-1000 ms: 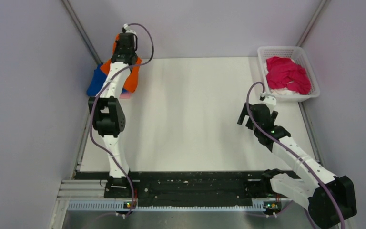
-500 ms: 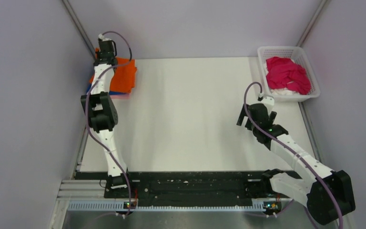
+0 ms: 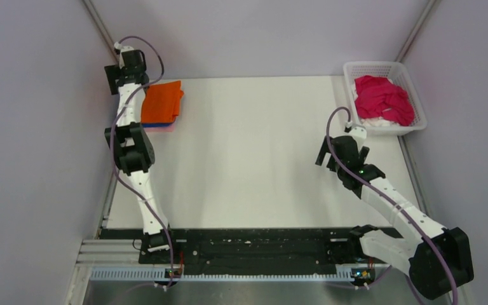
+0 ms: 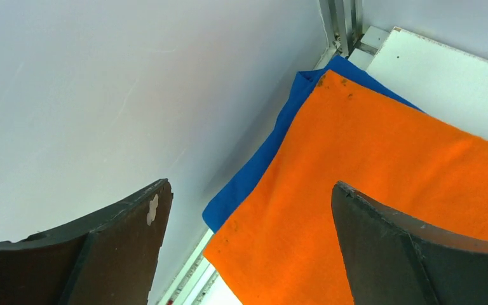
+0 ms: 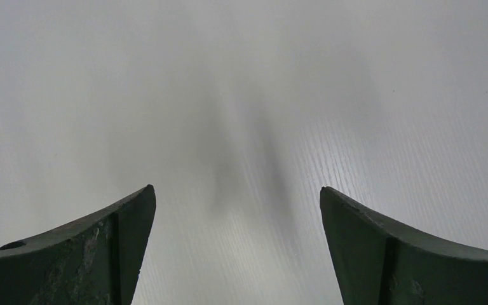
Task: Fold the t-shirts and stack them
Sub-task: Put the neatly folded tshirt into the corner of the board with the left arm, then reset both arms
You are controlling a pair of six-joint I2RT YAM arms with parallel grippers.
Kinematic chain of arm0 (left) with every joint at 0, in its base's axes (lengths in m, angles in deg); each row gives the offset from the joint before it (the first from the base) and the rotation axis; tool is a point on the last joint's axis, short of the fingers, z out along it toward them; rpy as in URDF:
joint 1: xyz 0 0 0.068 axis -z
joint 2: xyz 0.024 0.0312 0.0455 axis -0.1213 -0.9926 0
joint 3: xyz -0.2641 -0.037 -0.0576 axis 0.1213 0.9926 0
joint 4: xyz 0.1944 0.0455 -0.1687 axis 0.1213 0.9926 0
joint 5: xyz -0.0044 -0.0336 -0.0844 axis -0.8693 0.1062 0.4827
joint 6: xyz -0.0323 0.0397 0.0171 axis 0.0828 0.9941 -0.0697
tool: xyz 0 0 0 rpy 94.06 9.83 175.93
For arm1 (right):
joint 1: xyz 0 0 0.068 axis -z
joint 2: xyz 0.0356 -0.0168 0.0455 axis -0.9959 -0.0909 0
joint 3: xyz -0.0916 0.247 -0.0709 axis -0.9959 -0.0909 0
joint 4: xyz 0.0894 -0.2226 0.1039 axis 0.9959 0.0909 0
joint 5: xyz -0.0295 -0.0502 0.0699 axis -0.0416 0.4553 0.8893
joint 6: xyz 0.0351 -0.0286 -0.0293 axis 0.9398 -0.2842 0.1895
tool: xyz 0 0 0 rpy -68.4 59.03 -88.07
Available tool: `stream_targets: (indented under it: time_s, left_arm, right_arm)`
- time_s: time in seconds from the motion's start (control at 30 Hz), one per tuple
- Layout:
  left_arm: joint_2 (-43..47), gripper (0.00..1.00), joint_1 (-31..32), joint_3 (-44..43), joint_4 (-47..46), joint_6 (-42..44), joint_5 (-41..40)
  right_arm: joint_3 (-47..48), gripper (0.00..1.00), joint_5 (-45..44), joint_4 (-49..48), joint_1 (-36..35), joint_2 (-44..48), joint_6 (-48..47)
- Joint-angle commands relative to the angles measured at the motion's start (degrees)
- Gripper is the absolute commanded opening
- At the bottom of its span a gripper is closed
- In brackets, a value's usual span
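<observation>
Far-left corner: left gripper (image 4: pixel 249 187) hovers close to the wall, jaws spread wide, nothing held. Below it, the folded orange t-shirt (image 3: pixel 162 100) lies flat on the blue t-shirt (image 4: pixel 257 159); a blue edge shows on the wall side. Right gripper (image 5: pixel 236 190) sits over the white table (image 3: pixel 254 159), jaws wide apart, empty. Far right: magenta t-shirt (image 3: pixel 384 98) lies crumpled in the white basket (image 3: pixel 372 65).
</observation>
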Motion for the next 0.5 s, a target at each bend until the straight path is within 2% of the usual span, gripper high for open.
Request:
stream_targets:
  time_s: [0.0, 0.13, 0.23, 0.33, 0.37, 0.47]
  left_arm:
    - [6.9, 0.99, -0.3, 0.1, 1.3, -6.8, 2.6]
    - [14.8, 0.99, -0.3, 7.7, 2.4, -14.3, 13.1]
    - [21.9, 0.99, -0.2, 16.8, 0.8, -21.4, 22.9]
    - [30.5, 0.99, 1.0, 29.7, -5.6, -28.4, 34.2]
    - [33.8, 0.99, 1.9, 36.6, -8.3, -29.9, 36.8]
    - [43.5, 0.99, 6.8, 50.8, -15.4, -32.0, 37.8]
  right_arm:
    - [2.5, 0.99, -0.5, -0.4, 0.7, 3.3, 1.5]
    - [1.9, 0.99, 1.1, -0.4, 0.6, 5.3, 2.2]
    - [0.6, 0.99, 2.8, -1.1, 0.6, 6.4, 2.5]
    - [-0.5, 0.99, 4.9, -1.5, 0.7, 7.6, 3.1]
    - [-0.9, 0.99, 5.6, -1.6, 0.7, 8.0, 3.2]
    - [-2.5, 0.99, 7.1, -1.8, 0.7, 10.0, 3.4]
